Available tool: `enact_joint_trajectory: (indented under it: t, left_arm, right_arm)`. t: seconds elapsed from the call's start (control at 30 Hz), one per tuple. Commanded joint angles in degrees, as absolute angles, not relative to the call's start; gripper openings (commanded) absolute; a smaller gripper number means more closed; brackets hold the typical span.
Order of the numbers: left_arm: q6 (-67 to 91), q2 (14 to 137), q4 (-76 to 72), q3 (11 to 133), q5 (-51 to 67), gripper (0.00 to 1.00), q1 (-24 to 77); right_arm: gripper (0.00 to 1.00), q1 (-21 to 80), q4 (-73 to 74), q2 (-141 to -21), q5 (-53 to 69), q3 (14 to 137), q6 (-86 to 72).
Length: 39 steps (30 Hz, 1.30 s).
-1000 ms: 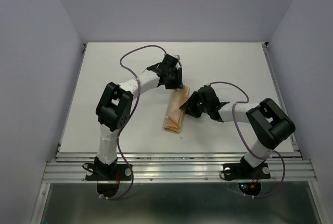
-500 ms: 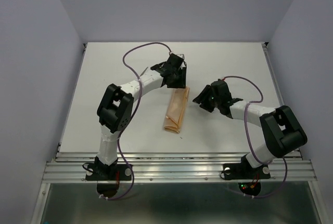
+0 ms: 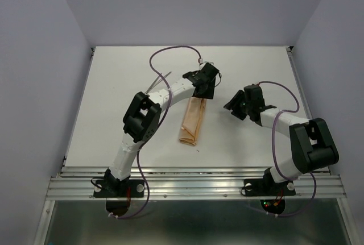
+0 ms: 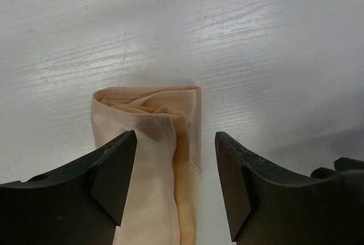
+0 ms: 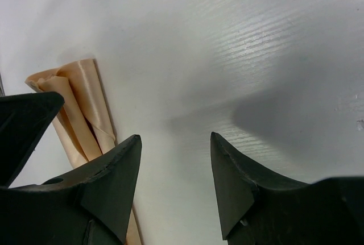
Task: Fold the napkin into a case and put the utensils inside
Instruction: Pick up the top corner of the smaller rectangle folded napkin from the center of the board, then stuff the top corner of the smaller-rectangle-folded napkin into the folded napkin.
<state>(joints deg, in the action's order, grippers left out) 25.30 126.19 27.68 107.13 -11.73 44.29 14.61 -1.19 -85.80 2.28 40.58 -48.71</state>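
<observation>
Napkin (image 3: 192,121): folded into 1 narrow case, mid table (image 3: 114,114).
Left gripper (image 4: 175,141): jaws spread, empty, over its far end, probably about to grip it.
Right gripper (image 5: 175,142): spread, empty, right of it, apart.

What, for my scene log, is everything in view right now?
napkin: one, peach-orange, folded into a narrow oblong at the middle of the table
thin grey strips: two, on the table beside the left arm's forearm; too small to identify
table: one, white
rail: one, silver metal, along the table's near edge
cables: two, purple, one looping along each arm
left gripper: black fingers, open, over the napkin's far end
right gripper: black fingers, open, over bare table right of the napkin, nothing between them
</observation>
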Motion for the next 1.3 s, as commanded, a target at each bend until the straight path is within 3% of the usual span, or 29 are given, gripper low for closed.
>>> enact_joint_trajectory:
  t: [0.0,0.33,0.57,0.7,1.27]
  left_arm:
    - [24.9,127.3,30.8,111.8,-16.8,0.66,44.6]
    - [24.9,129.6,31.6,112.9,-17.9,0.50,45.2]
    - [24.3,130.0,31.6,112.8,-17.2,0.25,45.2]
    - [24.2,129.4,31.2,112.1,-15.6,0.00,45.2]
    - [27.2,120.3,19.7,98.1,5.3,0.00,39.5]
  right_arm:
    - [0.57,14.2,-0.6,-84.2,3.0,42.5,-47.0]
    - [0.57,14.2,-0.7,-85.0,3.3,42.6,-47.1]
    - [0.58,14.2,-0.7,-85.4,3.9,42.9,-47.0]
    - [0.58,14.2,-0.4,-86.0,6.0,43.9,-44.6]
    - [0.49,26.3,9.0,-94.8,3.3,58.3,-26.0]
